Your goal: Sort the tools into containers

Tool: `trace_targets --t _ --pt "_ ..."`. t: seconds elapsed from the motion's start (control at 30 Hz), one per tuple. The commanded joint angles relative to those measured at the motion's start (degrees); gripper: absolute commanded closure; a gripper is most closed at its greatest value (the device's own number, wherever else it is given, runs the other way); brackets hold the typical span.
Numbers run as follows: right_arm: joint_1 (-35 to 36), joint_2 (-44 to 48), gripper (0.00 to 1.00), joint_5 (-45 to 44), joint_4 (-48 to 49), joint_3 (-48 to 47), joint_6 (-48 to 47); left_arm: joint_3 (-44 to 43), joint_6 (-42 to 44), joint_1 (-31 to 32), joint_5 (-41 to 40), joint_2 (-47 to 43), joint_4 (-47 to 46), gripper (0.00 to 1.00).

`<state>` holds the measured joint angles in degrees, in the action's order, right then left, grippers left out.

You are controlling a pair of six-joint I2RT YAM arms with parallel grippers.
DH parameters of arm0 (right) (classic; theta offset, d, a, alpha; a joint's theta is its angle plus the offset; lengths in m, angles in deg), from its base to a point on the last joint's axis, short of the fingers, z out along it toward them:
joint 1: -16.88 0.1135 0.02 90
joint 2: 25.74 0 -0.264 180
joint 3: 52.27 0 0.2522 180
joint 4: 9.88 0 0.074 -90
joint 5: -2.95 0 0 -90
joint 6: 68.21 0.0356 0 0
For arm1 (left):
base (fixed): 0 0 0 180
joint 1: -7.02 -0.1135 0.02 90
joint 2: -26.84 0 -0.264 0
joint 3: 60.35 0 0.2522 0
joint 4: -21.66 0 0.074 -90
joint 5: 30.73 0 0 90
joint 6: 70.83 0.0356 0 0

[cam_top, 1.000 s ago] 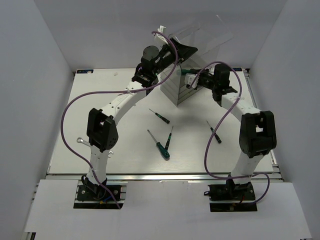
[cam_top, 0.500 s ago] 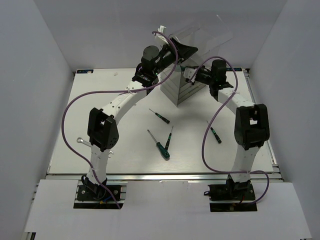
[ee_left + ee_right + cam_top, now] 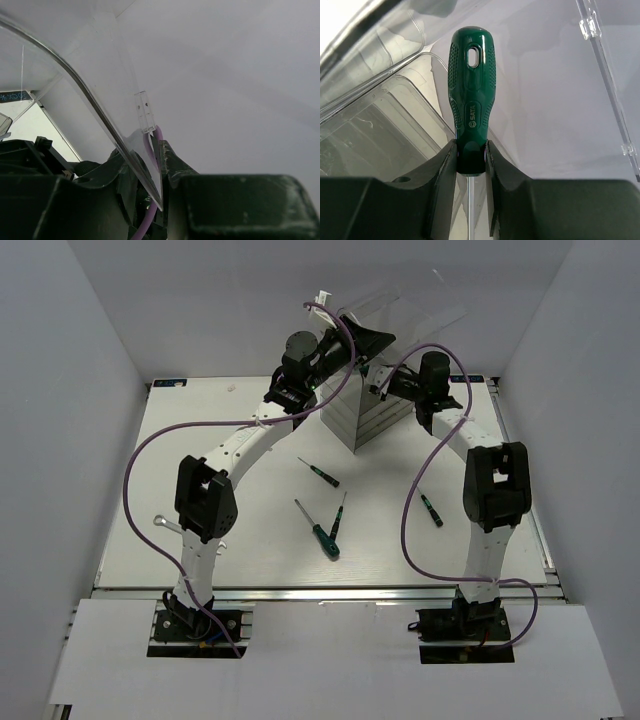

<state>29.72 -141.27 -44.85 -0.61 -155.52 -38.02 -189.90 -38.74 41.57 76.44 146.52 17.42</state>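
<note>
- The right gripper (image 3: 470, 167) is being logged as closed narrowly on a green-and-black screwdriver (image 3: 471, 85). The black collar is being pinched between both fingers, with the handle pointing ahead and the thin shaft running back between them.
- This screwdriver is being held in the air just over the top compartment (image 3: 380, 125) of the drawer unit (image 3: 360, 418), at the far middle of the table (image 3: 200, 420).
- Judgement: the tool is being presented handle-first over the opening so that it can be let go straight into the tray.
- The left gripper (image 3: 150, 175) is being seen clamped on the edge of the clear lid (image 3: 95, 70), which is being tilted up and back.
- Judgement: the lid is being propped open so that the right arm has free access to the opening.
- Four loose screwdrivers (image 3: 320, 472) are lying unsorted on the table in front of the unit. One silver wrench (image 3: 160, 524) is lying beside the left arm, well apart from them. A second wrench is not being found in any view.
- The top view alone is giving the layout and the count of tools left, but both grips are being hidden there by the wrists.
- The right wrist view alone is showing the exact grip spot. The compartment below looks bare, though reflections are making this uncertain.
- The left wrist view alone is showing the lid edge between the fingers; no tool is showing there.
</note>
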Motion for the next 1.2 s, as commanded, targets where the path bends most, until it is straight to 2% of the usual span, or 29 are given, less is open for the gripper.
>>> trace_targets --t 0.0,0.57,0.77,0.87,0.9,0.93,1.17 --pt "0.3 -0.1 1.0 2.5 5.1 -2.4 0.2 -2.1 0.0 -0.4 0.5 -2.3 -2.5 0.68" --pt "0.3 -3.5 1.0 6.4 5.9 -6.8 2.5 -0.8 0.1 -0.3 0.5 -2.6 -3.0 0.68" --pt "0.3 -6.1 1.0 4.0 4.4 -8.5 3.2 -0.5 0.0 -0.3 0.7 -2.8 -3.1 0.68" --pt "0.3 -6.5 0.85 3.2 3.5 -8.1 2.1 -0.5 0.2 -0.3 0.6 -2.8 -2.9 0.68" --pt "0.3 -6.5 0.74 3.2 2.9 -8.0 1.5 -0.3 0.2 -0.3 0.6 -2.8 -2.8 0.68" --pt "0.3 -6.4 0.7 3.2 1.6 -8.0 0.8 -0.3 0.2 -0.4 0.6 -2.8 -3.0 0.68" --pt "0.2 -5.6 0.53 3.2 -0.8 -6.0 -2.1 -0.1 0.1 -0.4 0.6 -2.7 -3.2 0.68"
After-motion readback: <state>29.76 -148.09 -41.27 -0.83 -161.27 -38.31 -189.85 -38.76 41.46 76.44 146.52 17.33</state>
